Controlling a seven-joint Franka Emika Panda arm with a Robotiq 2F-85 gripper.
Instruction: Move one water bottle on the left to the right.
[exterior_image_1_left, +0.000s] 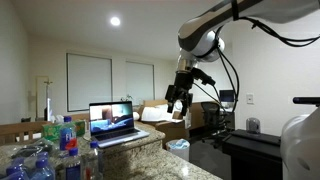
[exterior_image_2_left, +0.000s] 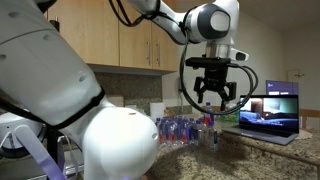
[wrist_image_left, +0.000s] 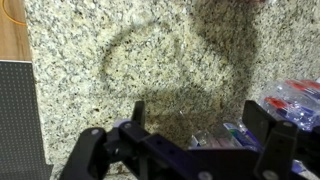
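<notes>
Pincer (exterior_image_2_left: 218, 93) up in the air, jaws spread wide, nothing between them! It hangs over the bare counter (wrist_image_left: 150, 60), between the bottles (exterior_image_2_left: 185, 128) and the counter's open edge, and the wrist view agrees: granite straight below, the counter's edge on one side, bottle tops just creeping in on the other. Why so high and so open? My read is clearance: at that height the fingers pass over the caps, and spread jaws are ready to drop around a narrow bottle body. The bottles stand upright in a tight huddle beside the laptop, close to its keyboard side in an exterior view (exterior_image_1_left: 62, 150), and the water bottle to be moved is in that huddle, untouched. Which one is the target I cannot tell; blue bands and red marks blur together at this size. The job looks barely begun: the approach has to shift away from the counter's edge, over the huddle, then descend. The risk, as I judge it, is the crowding, since a finger slipped between neighbours could topple one.
</notes>
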